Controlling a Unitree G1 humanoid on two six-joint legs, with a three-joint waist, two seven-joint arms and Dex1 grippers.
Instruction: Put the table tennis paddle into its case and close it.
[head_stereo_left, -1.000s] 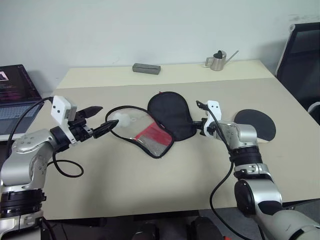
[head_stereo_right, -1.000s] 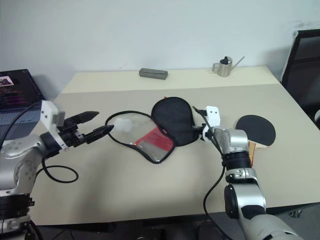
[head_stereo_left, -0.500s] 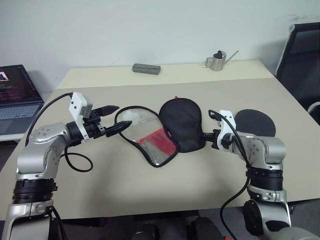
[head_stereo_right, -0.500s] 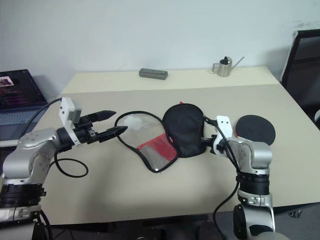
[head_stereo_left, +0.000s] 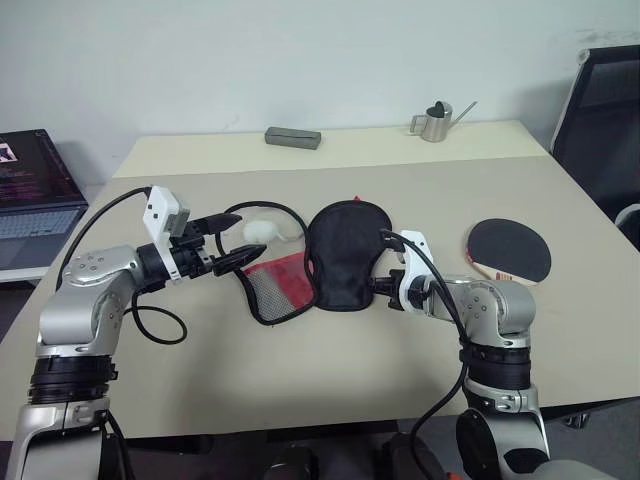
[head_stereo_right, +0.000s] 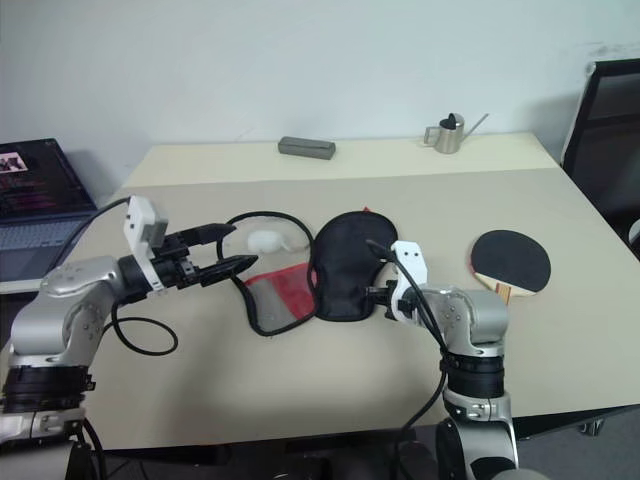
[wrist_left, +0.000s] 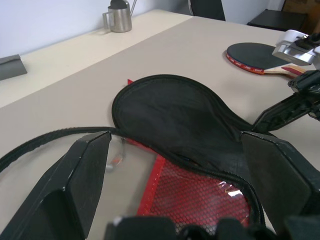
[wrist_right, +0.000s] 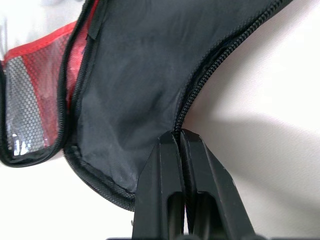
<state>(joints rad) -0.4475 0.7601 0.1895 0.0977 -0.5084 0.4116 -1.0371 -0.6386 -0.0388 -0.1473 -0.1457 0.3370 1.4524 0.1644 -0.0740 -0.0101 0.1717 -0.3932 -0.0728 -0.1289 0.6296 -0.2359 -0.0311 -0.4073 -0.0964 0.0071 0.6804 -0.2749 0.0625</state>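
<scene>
Left eye view: watering can (head_stereo_left: 433, 121), grey box (head_stereo_left: 293, 137) behind case (head_stereo_left: 340, 252).

The right gripper (wrist_right: 180, 137) is pinched tight on the zipper edge of the black case (wrist_right: 135, 75), lying on the desk (wrist_right: 270, 125).

L arm: bent, forearm reaching toward centre; left gripper (head_stereo_left: 226, 240) roughly level, fingers (wrist_left: 82, 182) spread wide, nothing between them. R arm: elbow bent, wrist tipped down; right gripper (wrist_right: 180, 137) fingers pressed together, clamping zip edge of case (head_stereo_left: 338, 250).
</scene>
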